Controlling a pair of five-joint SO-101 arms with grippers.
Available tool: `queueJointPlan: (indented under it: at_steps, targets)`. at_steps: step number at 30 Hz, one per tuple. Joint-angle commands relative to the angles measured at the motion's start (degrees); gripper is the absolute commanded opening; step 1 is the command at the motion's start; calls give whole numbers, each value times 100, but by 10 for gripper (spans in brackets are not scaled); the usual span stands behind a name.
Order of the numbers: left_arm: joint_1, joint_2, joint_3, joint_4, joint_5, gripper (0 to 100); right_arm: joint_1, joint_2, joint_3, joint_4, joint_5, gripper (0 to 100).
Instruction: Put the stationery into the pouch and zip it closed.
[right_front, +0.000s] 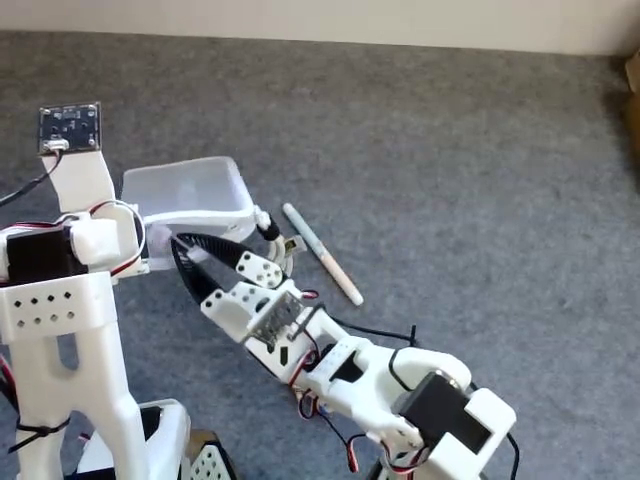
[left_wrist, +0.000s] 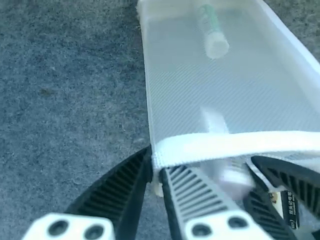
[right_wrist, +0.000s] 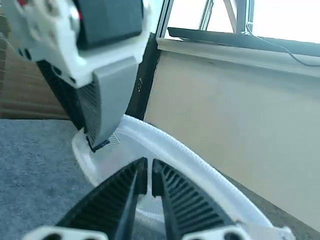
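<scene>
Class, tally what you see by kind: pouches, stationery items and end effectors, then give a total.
pouch: 1
pen: 1
tube inside the pouch: 1
left end effector and right end effector: 2
Total: 5

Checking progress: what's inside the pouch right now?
Through the translucent pouch a green-and-white stick shows inside. A pale shape near the rim, partly behind the left gripper, is too blurred to name.

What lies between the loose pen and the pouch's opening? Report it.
The right gripper does. In the high view it sits at the open end of the pouch, on the side facing the pen, which lies on the carpet beside it. A small black-and-white labelled item also lies between them.
</scene>
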Motion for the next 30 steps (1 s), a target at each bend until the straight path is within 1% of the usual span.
queueJointPlan:
  at_steps: [1,14,20,26,30]
  targets:
    - [57,-4,-321,44,-26,7,66,-66,-330,31,35,3]
    - [57,-4,-312,35,-35,7,48,-101,-127,22,35,3]
    - [57,-4,-312,18,-35,7,48,-1077,391,145,26,3]
    - [57,-4,-312,18,-35,7,92,-2440,646,1807,18,3]
    - [57,-4,-312,18,-35,7,321,-3424,655,3029,9,3]
